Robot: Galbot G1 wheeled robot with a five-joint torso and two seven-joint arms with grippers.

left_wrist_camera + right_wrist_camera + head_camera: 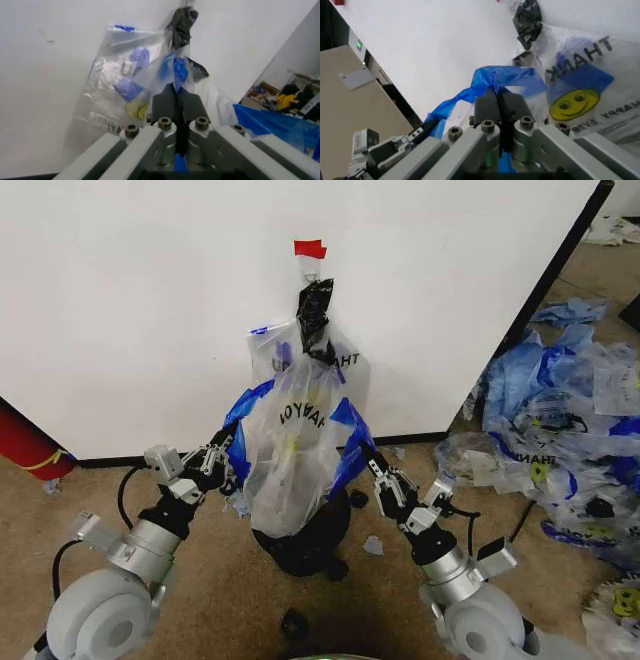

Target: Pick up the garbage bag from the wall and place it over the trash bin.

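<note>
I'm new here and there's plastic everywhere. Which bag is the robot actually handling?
Look at the big white wall with a bit of red tape. Right below the tape, over the black trash bin, the left gripper and right gripper hold the garbage bag by its blue handles. Unlike the heap of bags on the floor, it hangs upright between them.

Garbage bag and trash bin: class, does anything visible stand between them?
Nothing visible does. The garbage bag, held by the left end effector and right end effector, hangs directly above the trash bin.
</note>
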